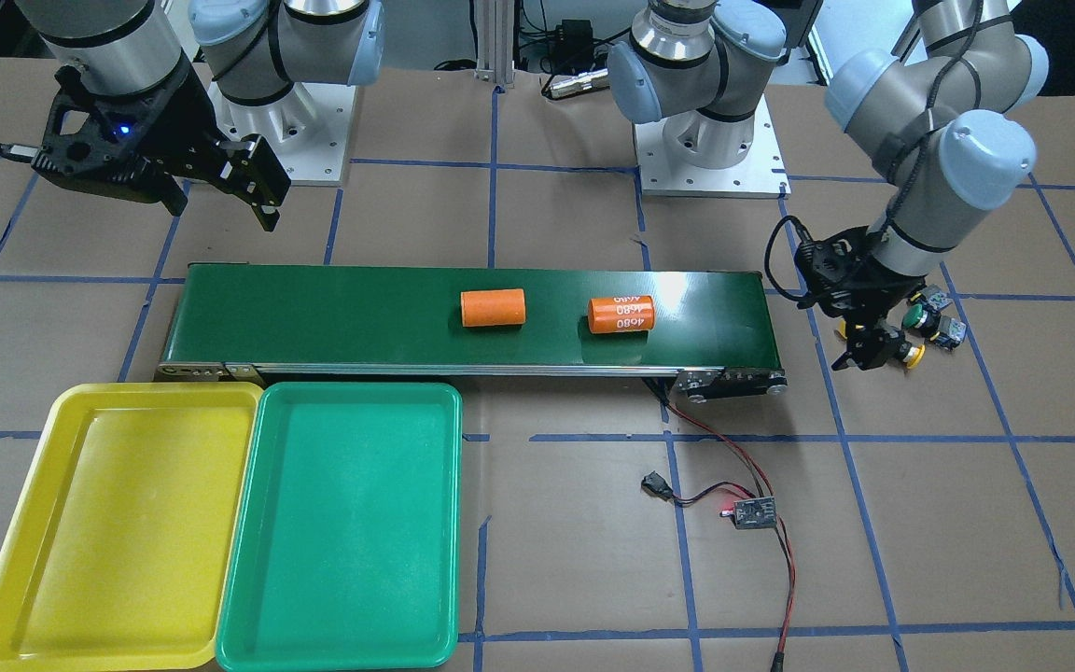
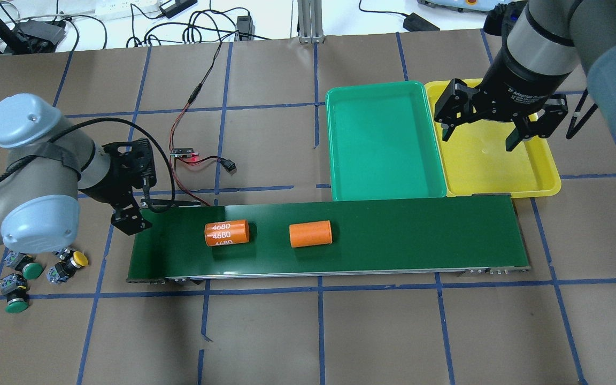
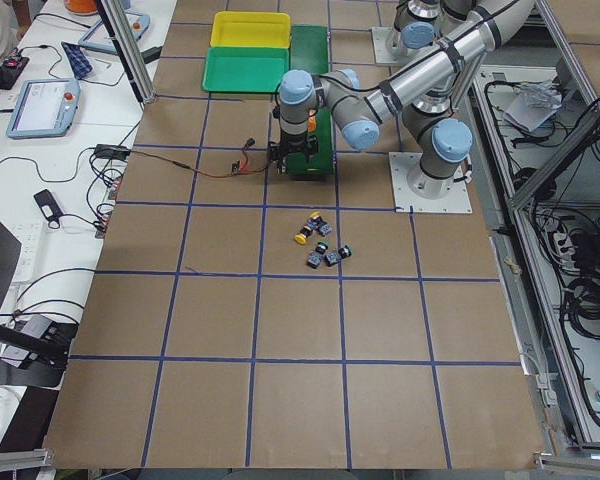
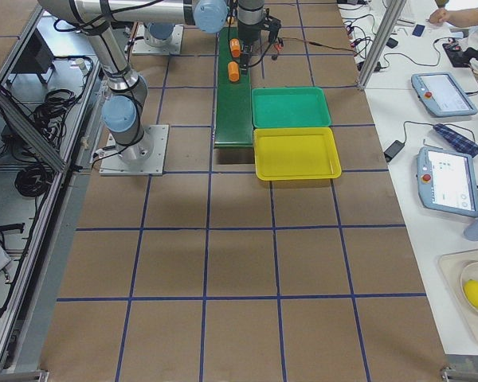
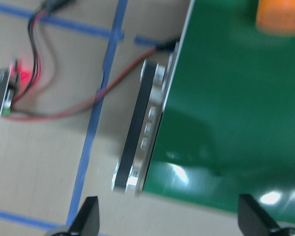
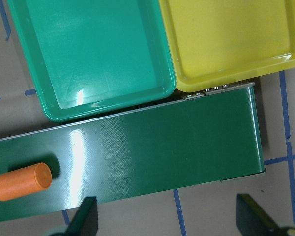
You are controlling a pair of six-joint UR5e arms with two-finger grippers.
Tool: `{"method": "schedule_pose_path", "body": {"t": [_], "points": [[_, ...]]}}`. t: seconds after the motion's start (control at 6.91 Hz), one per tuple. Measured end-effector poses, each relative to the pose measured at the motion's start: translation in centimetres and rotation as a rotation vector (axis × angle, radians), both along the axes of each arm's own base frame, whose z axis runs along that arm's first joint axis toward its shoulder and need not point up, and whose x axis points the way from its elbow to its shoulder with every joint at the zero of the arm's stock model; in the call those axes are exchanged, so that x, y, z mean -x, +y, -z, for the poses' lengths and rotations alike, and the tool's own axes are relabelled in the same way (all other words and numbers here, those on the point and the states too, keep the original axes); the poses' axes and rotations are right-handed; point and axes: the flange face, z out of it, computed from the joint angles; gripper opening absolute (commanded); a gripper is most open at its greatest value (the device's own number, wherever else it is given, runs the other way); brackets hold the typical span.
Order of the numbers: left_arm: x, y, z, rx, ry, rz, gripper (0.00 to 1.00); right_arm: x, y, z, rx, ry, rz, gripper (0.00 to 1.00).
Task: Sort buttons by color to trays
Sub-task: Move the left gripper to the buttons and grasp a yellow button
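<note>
Overhead, nothing is sorted yet. The green tray (image 2: 383, 139) and the yellow tray (image 2: 500, 171) lie side by side beyond the conveyor belt (image 2: 393, 235), both bare. The buttons (image 2: 62, 269) sit in a loose cluster on the desk (image 2: 340, 331) off the belt's other end. You can count two green caps and one yellow here; the left arm may hide a fourth. The left end effector (image 2: 134, 188) hangs over that belt end, near the cluster but clear of it. The right end effector (image 2: 478, 138) hovers near the yellow tray, spread wide and holding nothing. Two orange cylinders (image 2: 226, 233) lie on the belt.

From the front, a green cap and a yellow cap show just beside the left end effector, on dark blocky bodies that seem to lie tipped over, not upright.

From the left side, the cluster is small, well apart from the trays at the belt's far end.

Through the left wrist camera, the fingertips (image 5: 91, 219) stand wide apart with nothing between them, only the belt's end below. The right wrist view likewise shows spread tips, with the empty trays beyond.

I judge you're on the first pick. Swing the left end effector off the belt, centre it over one button, descend and close across the blocky body, since the rounded cap would likely slip. Note the cap's colour: it decides the tray.
</note>
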Motion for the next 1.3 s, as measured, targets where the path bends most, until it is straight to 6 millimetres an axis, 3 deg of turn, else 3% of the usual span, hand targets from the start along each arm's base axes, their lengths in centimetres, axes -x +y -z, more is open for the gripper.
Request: {"method": "schedule_pose_path", "body": {"t": [0.29,0.58,0.87,1.3], "points": [[-7.7,1.2,1.6,-0.015,0.008,-0.111,1.0,-0.1,0.5,0.3,-0.031,0.003,-0.002,1.0],[-12.5,1.9,3.8,0.005,-0.006,-0.177,1.0,-0.1,0.8,-0.3,-0.024,-0.003,-0.005,1.0],[-14.2,2.2,6.2,-0.028,-0.009,-0.192,1.0,0.0,0.8,-1.9,0.001,-0.005,-0.02,1.0],[-14.6,2.4,8.0,-0.063,-0.006,-0.186,1.0,0.0,1.0,-2.0,-0.011,-0.001,-0.025,1.0]]}}
